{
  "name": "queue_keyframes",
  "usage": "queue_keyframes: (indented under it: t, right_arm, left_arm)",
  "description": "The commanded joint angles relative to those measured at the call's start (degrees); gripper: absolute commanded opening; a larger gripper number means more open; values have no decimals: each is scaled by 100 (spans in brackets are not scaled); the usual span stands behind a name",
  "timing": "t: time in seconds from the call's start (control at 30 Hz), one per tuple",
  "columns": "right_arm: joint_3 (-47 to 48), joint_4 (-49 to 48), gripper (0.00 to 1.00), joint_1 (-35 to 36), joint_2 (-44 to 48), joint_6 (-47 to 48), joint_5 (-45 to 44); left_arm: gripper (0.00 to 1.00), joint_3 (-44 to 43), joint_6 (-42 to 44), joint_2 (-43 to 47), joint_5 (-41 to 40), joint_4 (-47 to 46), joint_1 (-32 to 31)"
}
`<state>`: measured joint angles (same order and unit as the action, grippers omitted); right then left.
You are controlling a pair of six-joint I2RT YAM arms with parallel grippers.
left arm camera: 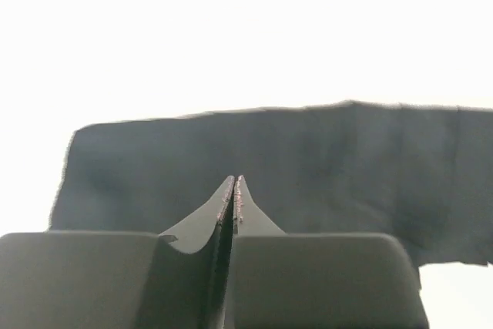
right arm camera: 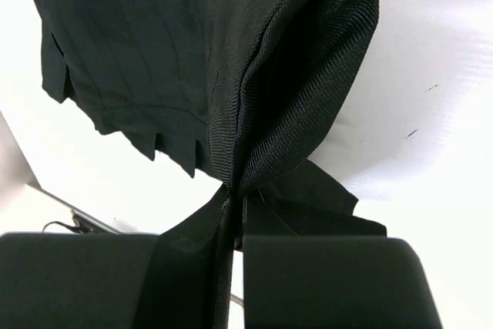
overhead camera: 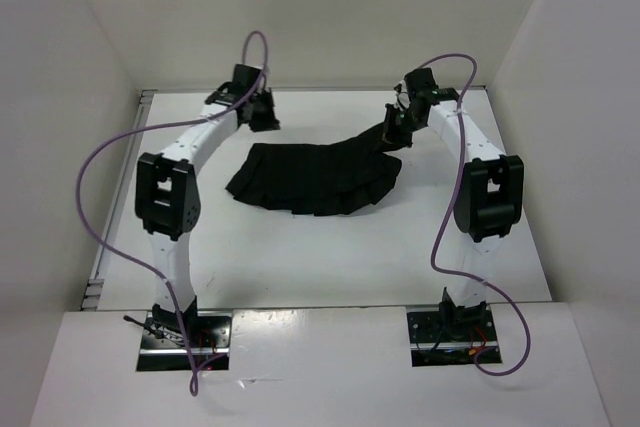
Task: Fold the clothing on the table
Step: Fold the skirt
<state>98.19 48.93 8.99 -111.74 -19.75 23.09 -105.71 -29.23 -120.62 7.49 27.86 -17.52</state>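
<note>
The clothing (overhead camera: 310,179), a black pleated garment, lies across the far middle of the white table (overhead camera: 300,257). Its right end is lifted off the surface. My right gripper (overhead camera: 395,127) is shut on that raised end; in the right wrist view the fabric (right arm camera: 154,36) bunches into a fold pinched at my right gripper (right arm camera: 235,199). My left gripper (overhead camera: 262,115) hovers just beyond the garment's far left corner. In the left wrist view my left gripper (left arm camera: 234,180) has its tips nearly touching, nothing between them, and the clothing (left arm camera: 308,159) lies flat ahead.
Upright white walls (overhead camera: 60,97) box in the table on the left, back and right. Purple cables (overhead camera: 100,207) loop off both arms. A metal rail (overhead camera: 98,267) runs along the table's left edge. Both arm bases (overhead camera: 185,332) stand at the near edge.
</note>
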Motion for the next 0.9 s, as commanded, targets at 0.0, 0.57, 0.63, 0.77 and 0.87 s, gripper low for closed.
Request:
queue_keyframes:
  t: [0.0,0.57,0.63,0.77,0.87]
  right_arm:
    - [323,108,0,-29,364,85,2]
    - [719,390,0,93,575,86,-270]
    - [780,390,0,172,575,85,-270]
    - [895,337,0,497,505,-20,-183]
    - [965,275,0,656,312,-82,71]
  left_arm:
    - [0,489,-213,364,-722,18,564]
    - [0,1993,-531,-85,-310,-579,927]
    - [0,2063,-531,-85,-108,-641,733]
    - [0,2142,-531,-85,253,-764,267]
    - [0,2081,-531,-33,481,-764,82]
